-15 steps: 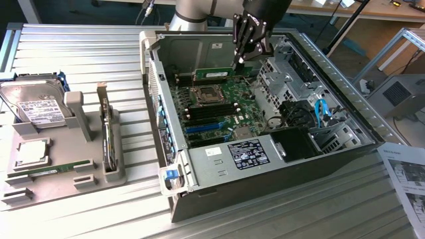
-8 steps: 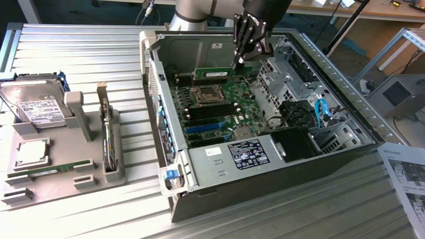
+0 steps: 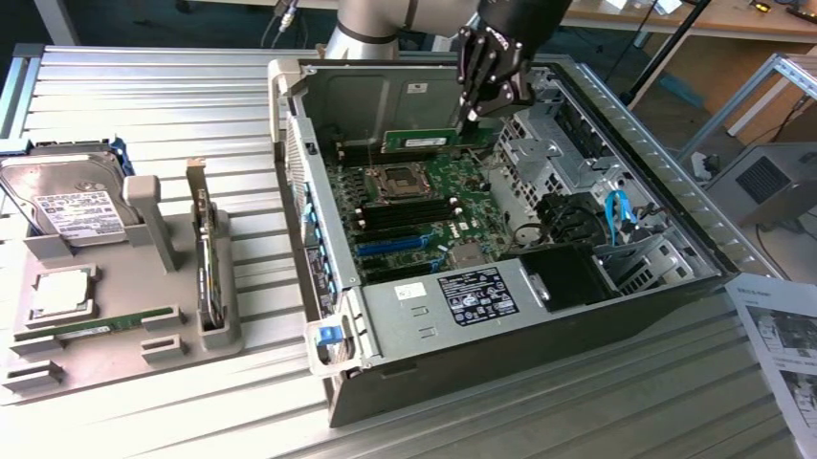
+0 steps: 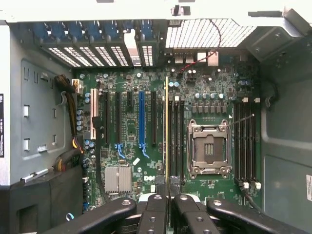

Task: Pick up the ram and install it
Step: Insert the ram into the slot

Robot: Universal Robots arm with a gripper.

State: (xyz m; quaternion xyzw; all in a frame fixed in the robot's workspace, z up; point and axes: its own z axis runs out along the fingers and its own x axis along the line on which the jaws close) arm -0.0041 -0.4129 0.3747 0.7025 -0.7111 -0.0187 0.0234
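The ram [image 3: 428, 141] is a long green circuit-board stick held level above the motherboard [image 3: 428, 234], inside the open computer case [image 3: 422, 330]. My gripper [image 3: 483, 107] is shut on its end nearest the exterior view's right. In the wrist view the ram [image 4: 166, 131] appears edge-on as a thin line running out from between my gripper [image 4: 168, 207] fingers. It lies parallel to the black memory slots [image 4: 176, 141] and hangs over them, beside the processor socket [image 4: 208, 148]. Whether it touches a slot I cannot tell.
On the exterior view's left stands a grey holder tray [image 3: 115, 316] with a hard drive [image 3: 71, 196], a square silver processor [image 3: 61, 292], an upright expansion card [image 3: 205, 249] and another green memory stick [image 3: 102, 327]. Drive cages and cables [image 3: 600, 215] crowd the case's right side. Papers [image 3: 782, 335] lie at far right.
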